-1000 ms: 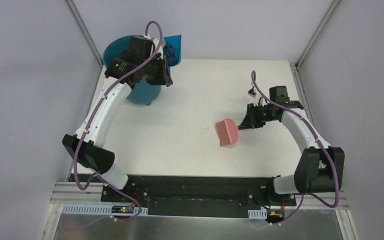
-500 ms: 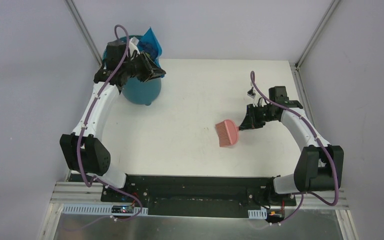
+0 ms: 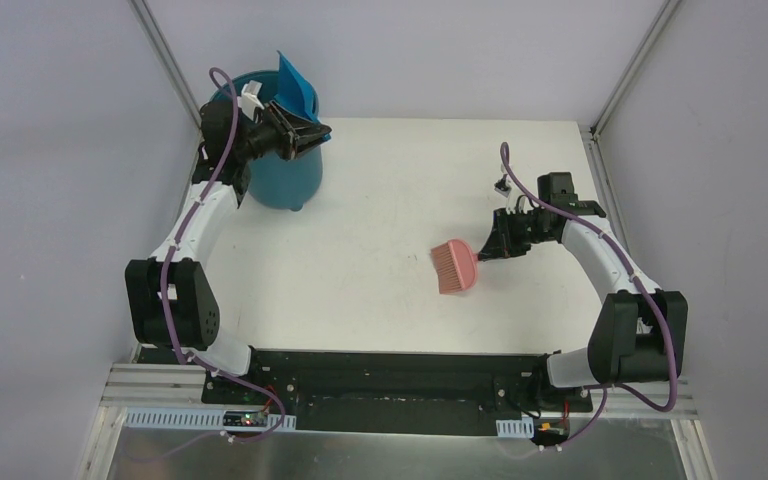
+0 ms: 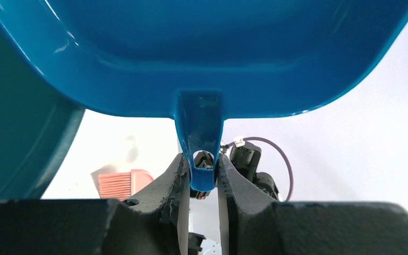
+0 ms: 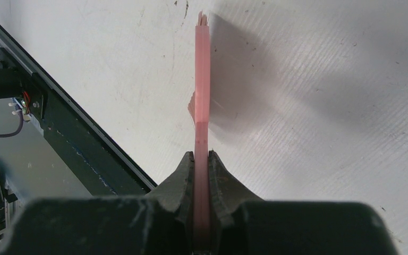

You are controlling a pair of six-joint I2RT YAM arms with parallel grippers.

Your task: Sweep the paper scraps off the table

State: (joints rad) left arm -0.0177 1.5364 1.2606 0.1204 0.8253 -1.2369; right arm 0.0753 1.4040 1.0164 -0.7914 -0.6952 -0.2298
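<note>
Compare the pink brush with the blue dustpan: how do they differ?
The dustpan is tipped up steeply above the teal bin; the brush is held slanting down, low over the table. The dustpan is broad and blue; the brush is narrower and pink. Shared: each is clamped by its handle, dustpan in the left gripper, brush in the right gripper.

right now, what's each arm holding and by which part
Left jaws pinch the blue dustpan by its handle tip; right jaws clamp the pink brush by its handle.
</note>
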